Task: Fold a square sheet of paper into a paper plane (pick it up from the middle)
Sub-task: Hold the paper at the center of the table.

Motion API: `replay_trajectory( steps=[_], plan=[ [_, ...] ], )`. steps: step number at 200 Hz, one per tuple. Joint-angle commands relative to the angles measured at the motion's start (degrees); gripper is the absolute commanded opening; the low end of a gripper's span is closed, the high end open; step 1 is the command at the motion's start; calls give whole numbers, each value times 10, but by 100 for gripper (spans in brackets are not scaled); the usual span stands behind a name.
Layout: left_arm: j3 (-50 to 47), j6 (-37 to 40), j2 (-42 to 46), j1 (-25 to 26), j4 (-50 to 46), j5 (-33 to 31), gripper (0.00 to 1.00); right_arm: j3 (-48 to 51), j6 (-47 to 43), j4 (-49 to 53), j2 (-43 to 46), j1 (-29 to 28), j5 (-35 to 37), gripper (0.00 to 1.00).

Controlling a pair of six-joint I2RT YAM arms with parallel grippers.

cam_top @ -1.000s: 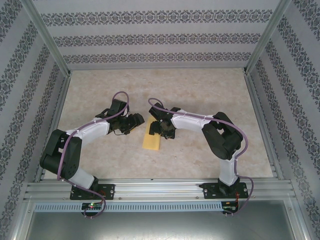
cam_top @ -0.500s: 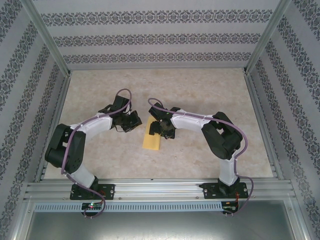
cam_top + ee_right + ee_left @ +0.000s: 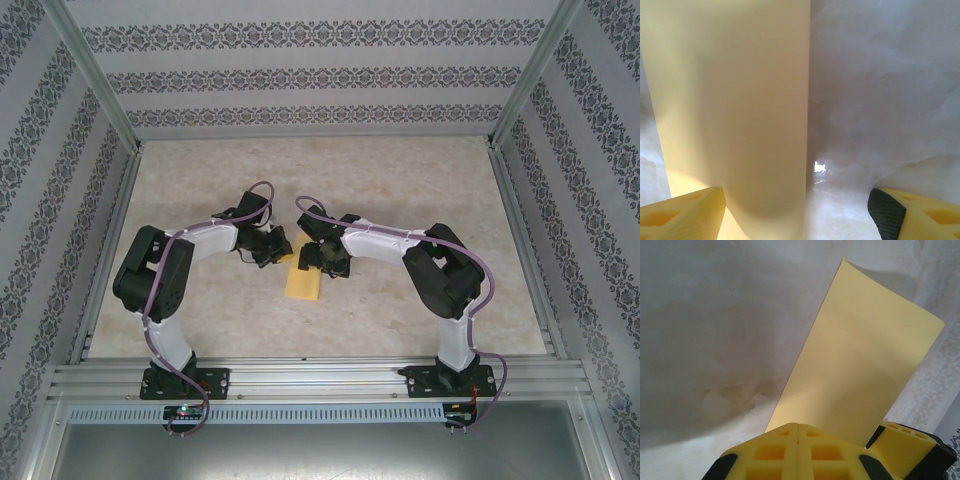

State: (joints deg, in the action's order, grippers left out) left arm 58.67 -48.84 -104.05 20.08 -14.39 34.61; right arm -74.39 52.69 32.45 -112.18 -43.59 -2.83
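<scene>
The yellow-orange sheet of paper (image 3: 302, 280) lies on the table as a long narrow folded strip, between the two arms. My left gripper (image 3: 277, 246) sits at the strip's far left edge. In the left wrist view its jaws (image 3: 798, 425) are shut tight, tips at the near end of the paper (image 3: 860, 365); whether paper is pinched between them I cannot tell. My right gripper (image 3: 316, 258) hovers at the strip's far right side. In the right wrist view it (image 3: 800, 220) is open wide, one finger (image 3: 685, 215) over the paper (image 3: 735, 100) and the other finger (image 3: 915, 215) over bare table.
The beige marbled table (image 3: 400, 180) is ringed by patterned walls and aluminium rails (image 3: 320, 375). A yellow finger of the right gripper (image 3: 907, 445) shows at the lower right of the left wrist view, close to the left jaws.
The left arm has swung right and raised its elbow, bringing its gripper to the paper's far left edge. The right arm and the paper have stayed put.
</scene>
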Motion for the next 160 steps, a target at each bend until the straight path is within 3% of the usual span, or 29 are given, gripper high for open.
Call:
replay_trajectory(
  steps=[1,114,160],
  plan=[
    [16,0,-13,11,-2,27,0,10,0,12,-39,6,2,80],
    [20,20,-61,15,-50,-2,0,7,-4,-17,-28,5,-19,81],
    [16,33,-64,16,-71,-17,0,20,-16,-70,79,23,-25,84]
  ],
)
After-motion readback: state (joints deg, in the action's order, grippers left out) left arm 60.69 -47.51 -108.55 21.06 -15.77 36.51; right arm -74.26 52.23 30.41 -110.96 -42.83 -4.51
